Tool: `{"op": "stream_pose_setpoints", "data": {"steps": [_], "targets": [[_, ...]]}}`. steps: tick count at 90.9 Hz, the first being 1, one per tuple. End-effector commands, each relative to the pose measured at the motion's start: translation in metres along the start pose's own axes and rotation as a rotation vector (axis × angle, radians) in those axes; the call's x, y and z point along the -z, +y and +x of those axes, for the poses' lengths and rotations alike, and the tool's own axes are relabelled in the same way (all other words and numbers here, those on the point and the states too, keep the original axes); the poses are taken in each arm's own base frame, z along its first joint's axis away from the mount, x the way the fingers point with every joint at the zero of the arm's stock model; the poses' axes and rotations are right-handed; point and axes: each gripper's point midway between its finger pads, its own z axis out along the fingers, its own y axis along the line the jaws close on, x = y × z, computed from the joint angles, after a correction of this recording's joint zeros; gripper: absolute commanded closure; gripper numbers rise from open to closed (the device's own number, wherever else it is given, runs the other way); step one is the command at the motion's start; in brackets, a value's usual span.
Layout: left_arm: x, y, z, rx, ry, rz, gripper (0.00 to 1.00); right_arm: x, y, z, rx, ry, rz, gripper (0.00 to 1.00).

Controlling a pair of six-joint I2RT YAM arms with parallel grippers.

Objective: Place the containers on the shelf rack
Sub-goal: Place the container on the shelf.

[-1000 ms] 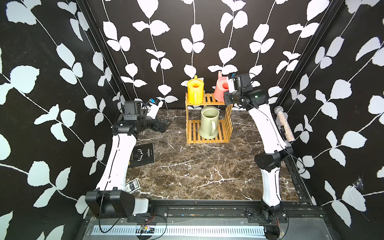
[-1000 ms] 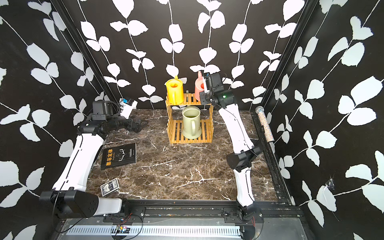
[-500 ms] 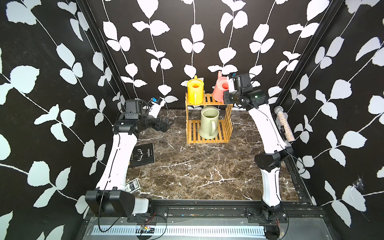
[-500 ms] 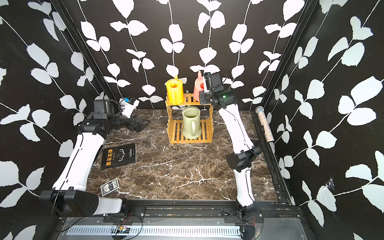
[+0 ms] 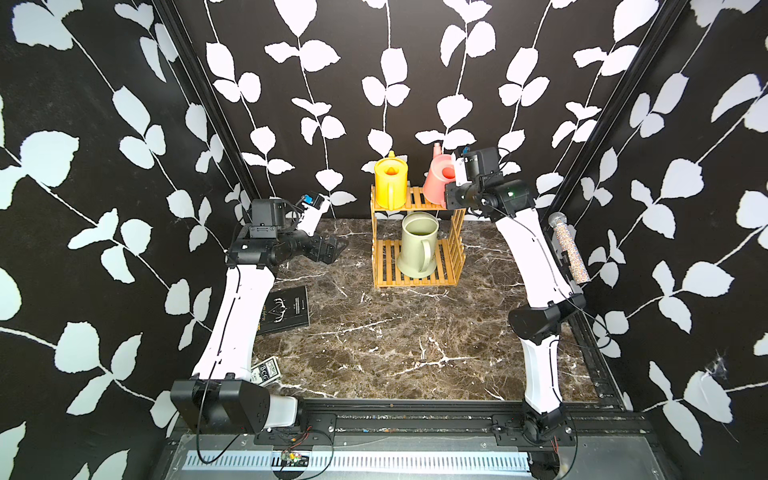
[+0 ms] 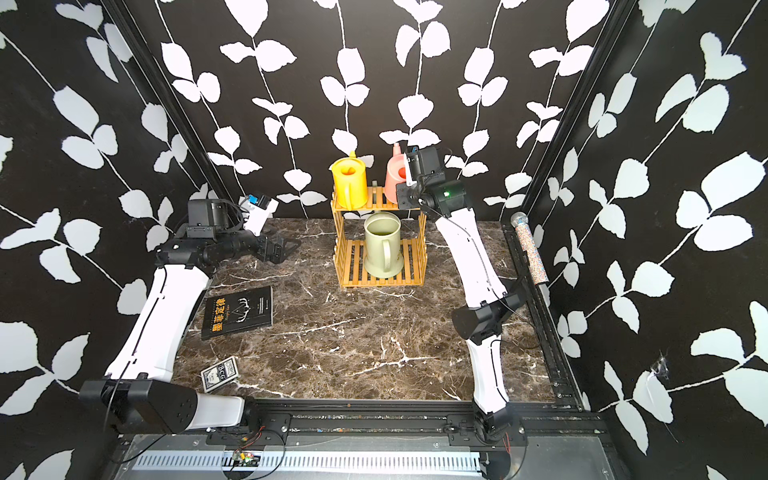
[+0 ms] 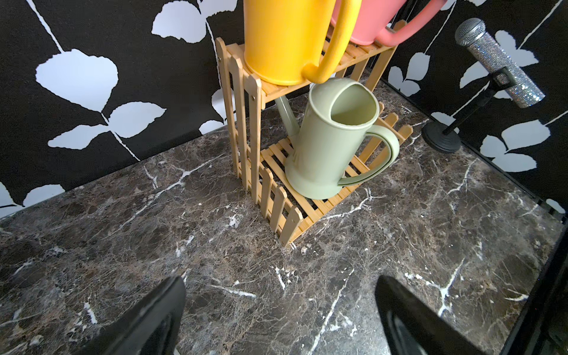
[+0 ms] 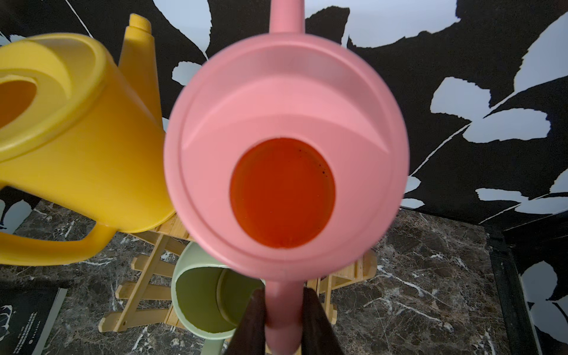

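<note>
Jaws of the right gripper close on the handle of the pink can, one dark finger against each side. Holding it by the handle keeps the body upright and leaves the base free to meet the slats.

That can stands at the right end of the top tier of the shelf rack. Its base seems to be down on the slats, though I cannot tell whether its full weight rests there. Its spout points toward the back wall.

Just beside it on the same tier sits the yellow can, handle turned forward. The two small cans probably share the upper tier because the large green can needs the lower one, which reaches further forward and leaves its top clear.

With all three on the rack, the remaining step looks like letting go and backing off without tugging the pink can.

Jaws of the left gripper stand wide apart and empty over the tabletop, well apart from the rack and likely parked out of the way. A book, a card deck and a microphone sit toward the edges.
</note>
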Motion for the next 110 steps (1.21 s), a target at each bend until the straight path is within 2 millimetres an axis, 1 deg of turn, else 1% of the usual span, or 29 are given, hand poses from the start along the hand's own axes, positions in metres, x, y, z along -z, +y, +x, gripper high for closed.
{"op": "stream_pose_setpoints", "data": {"steps": [1,23,45,49,55,60,77,82,89,101,110], "targets": [[0.001,-0.004,-0.002,0.005,-0.003,0.016,0.02,0.013,0.002,-0.018,0.002,-0.067,0.002,0.76],[0.000,-0.004,0.000,0.007,-0.001,0.015,0.02,0.010,0.004,-0.020,0.005,-0.077,0.001,0.72],[0.000,-0.003,0.001,0.007,0.001,0.012,0.02,0.004,0.008,-0.016,0.010,-0.067,-0.009,0.70],[-0.001,-0.003,0.001,0.009,0.004,0.014,0.01,0.004,0.008,-0.017,0.010,-0.070,-0.010,0.68],[-0.001,-0.004,0.001,0.009,0.002,0.014,0.02,0.000,0.010,-0.016,0.011,-0.070,-0.015,0.63],[-0.001,-0.004,0.002,0.009,0.002,0.014,0.01,-0.004,0.009,-0.015,0.017,-0.071,-0.013,0.61],[0.000,-0.004,0.004,0.009,0.003,0.011,0.02,-0.016,0.008,-0.012,0.034,-0.065,0.007,0.60],[0.000,-0.004,0.004,0.008,0.005,0.010,0.02,-0.019,0.009,-0.011,0.035,-0.064,0.001,0.63],[0.000,-0.004,0.004,0.007,0.005,0.010,0.02,-0.020,0.009,-0.011,0.033,-0.064,-0.001,0.70],[-0.001,-0.004,0.005,0.008,0.007,0.009,0.01,-0.017,0.006,-0.012,0.024,-0.067,0.011,0.81],[-0.001,-0.003,0.006,0.008,0.008,0.009,0.01,-0.013,0.006,-0.012,0.018,-0.071,0.019,0.85]]}}
